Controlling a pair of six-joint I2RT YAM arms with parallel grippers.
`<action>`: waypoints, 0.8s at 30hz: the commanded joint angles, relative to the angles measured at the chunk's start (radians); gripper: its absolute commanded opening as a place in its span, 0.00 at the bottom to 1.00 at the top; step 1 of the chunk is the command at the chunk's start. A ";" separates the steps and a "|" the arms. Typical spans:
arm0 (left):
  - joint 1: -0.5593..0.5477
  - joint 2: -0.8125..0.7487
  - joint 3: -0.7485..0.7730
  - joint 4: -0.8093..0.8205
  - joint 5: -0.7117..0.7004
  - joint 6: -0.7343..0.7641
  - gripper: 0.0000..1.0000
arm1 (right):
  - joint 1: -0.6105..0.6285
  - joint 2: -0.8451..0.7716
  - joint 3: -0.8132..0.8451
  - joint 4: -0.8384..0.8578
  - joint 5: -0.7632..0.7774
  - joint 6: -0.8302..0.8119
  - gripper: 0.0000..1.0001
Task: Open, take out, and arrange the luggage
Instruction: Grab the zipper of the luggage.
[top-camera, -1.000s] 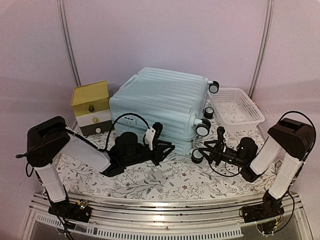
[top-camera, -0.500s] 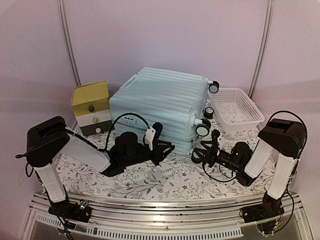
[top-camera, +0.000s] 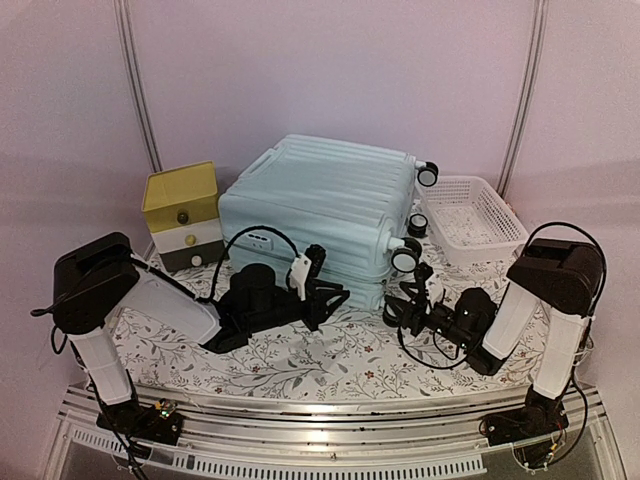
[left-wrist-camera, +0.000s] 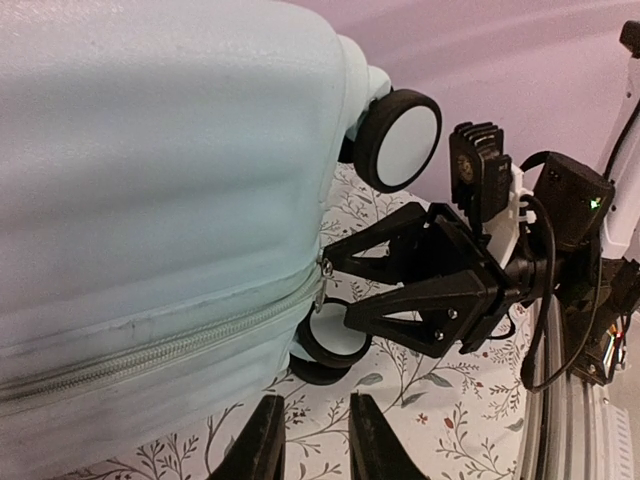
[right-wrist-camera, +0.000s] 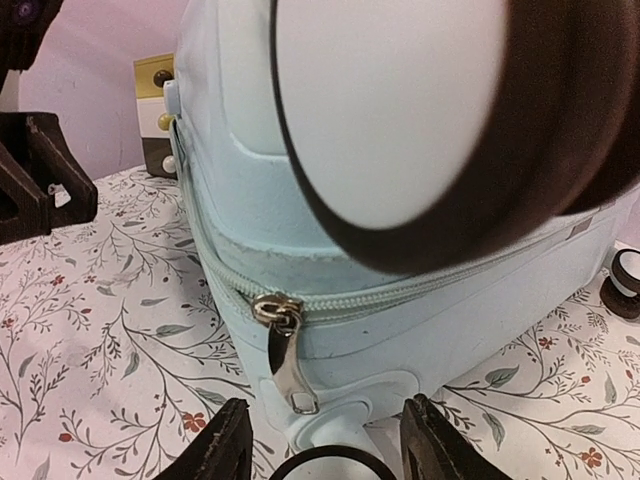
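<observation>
- Top external: shows the luggage (top-camera: 320, 205) lying flat on the floral cloth (top-camera: 330, 350) mid-table, zip shut, wheels turned toward 3 o'clock.
- Places a yellow-topped drawer box (top-camera: 183, 215) at its 9 o'clock and a white lattice basket (top-camera: 500, 225) at its 3 o'clock.
- Has the left arm rising from its base at 7 o'clock, folding at the elbow and running low over the cloth toward 3 o'clock, the left gripper (top-camera: 340, 296) just beside the luggage's near wall.
- Has the right arm rising from 5 o'clock, folding down and reaching toward 9 o'clock, the right gripper (top-camera: 398, 300) at the near right corner.
- Left wrist: looks along the near wall, the zipper (left-wrist-camera: 150, 350) running toward 3 o'clock to the corner.
- Shows the left fingers (left-wrist-camera: 262, 445) at 6 o'clock, a narrow gap apart, gripping nothing, cloth visible between them.
- Shows the right gripper (left-wrist-camera: 335, 287) entering from 3 o'clock, jaws spread in a V, tips at the corner seam between the upper wheel (left-wrist-camera: 400, 140) and the lower wheel (left-wrist-camera: 330, 345); cannot tell whether touching.
- Right wrist: fills 12 to 3 o'clock with a blurred black-rimmed white wheel (right-wrist-camera: 400, 110).
- Shows the metal zipper pull (right-wrist-camera: 287, 355) hanging at centre, ahead of the right fingers (right-wrist-camera: 215, 445) standing well apart at 7 and 5 o'clock, closed on nothing.
- Catches a small grey tag (right-wrist-camera: 580, 230) on the luggage at 3 o'clock, too blurred to read.
</observation>
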 joint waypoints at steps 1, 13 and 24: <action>-0.001 -0.004 0.006 -0.012 -0.009 0.014 0.25 | 0.010 0.036 0.021 0.094 0.052 -0.035 0.53; 0.000 -0.009 0.003 -0.014 -0.014 0.024 0.24 | 0.031 0.067 0.077 0.075 0.064 -0.066 0.54; -0.001 -0.006 0.004 -0.014 -0.013 0.025 0.25 | 0.073 0.083 0.118 0.019 0.143 -0.092 0.50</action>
